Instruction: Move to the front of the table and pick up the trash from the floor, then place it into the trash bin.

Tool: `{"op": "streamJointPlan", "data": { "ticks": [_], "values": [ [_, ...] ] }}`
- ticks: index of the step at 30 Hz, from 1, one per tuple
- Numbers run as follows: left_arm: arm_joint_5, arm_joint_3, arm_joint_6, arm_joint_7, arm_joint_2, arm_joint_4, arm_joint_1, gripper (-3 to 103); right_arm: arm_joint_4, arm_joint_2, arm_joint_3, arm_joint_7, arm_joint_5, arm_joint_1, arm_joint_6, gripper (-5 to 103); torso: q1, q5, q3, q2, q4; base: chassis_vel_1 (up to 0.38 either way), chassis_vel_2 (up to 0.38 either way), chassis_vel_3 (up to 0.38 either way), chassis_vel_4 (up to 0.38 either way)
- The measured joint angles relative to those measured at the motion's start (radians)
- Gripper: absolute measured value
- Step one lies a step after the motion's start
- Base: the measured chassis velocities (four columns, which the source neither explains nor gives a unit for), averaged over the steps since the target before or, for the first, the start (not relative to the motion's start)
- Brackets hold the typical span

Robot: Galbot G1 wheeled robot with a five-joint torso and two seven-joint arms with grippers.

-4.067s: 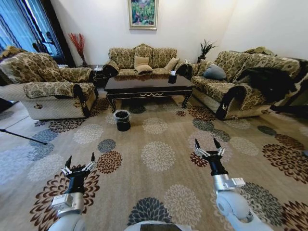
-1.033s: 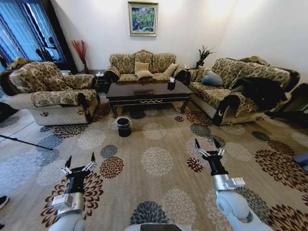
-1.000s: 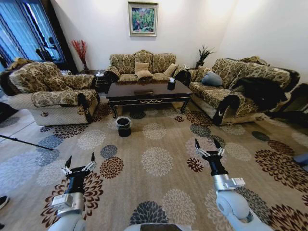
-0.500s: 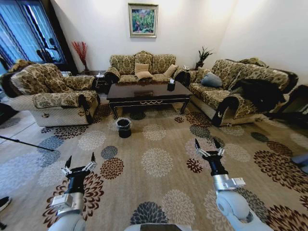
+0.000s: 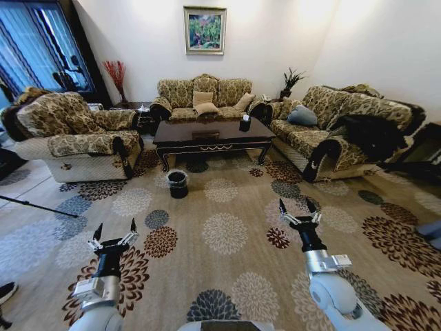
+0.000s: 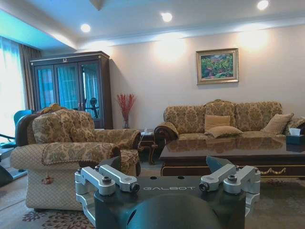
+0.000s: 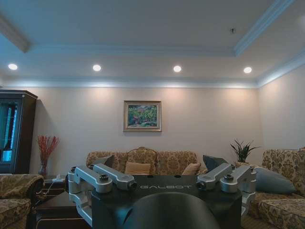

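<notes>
While the left gripper [image 5: 114, 229] and right gripper [image 5: 298, 207] are hanging wide open and empty over the carpet [image 5: 227, 269], well short of the table [image 5: 210, 134] and bin [image 5: 178, 183], I am seeing no trash, so the robot is risking overrunning unseen litter.

The head camera looks from high up, forward and down across the beige flower-patterned carpet [image 5: 227, 207], toward the long glossy dark brown coffee table [image 5: 210, 134] well ahead and the patterned gold three-seat sofa [image 5: 203, 93] behind it. The left wrist camera sits low, close behind its own black and silver left gripper [image 6: 167, 179], facing level at the same coffee table [image 6: 228, 150] and sofa [image 6: 228, 121]. The right wrist camera, just behind the right gripper [image 7: 164, 183], tilts upward to the white ceiling with round recessed lights [image 7: 138, 28]. All three share the framed green landscape painting [image 5: 204, 30] on the far wall.
</notes>
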State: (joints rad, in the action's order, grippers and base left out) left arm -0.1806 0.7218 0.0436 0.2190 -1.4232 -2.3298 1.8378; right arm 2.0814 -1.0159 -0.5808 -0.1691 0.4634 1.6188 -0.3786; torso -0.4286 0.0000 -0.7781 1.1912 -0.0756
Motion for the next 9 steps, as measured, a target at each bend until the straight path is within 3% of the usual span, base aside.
{"op": "streamJointPlan", "data": {
  "ticks": [9],
  "values": [
    [0.000,0.000,0.000,0.000,0.000,0.000,0.000,100,0.000,0.000,0.000,0.000,0.000,0.000,0.000,100,0.002,0.0000,0.002,-0.004,0.0000,0.000,0.000,0.000,0.000]
  ]
}}
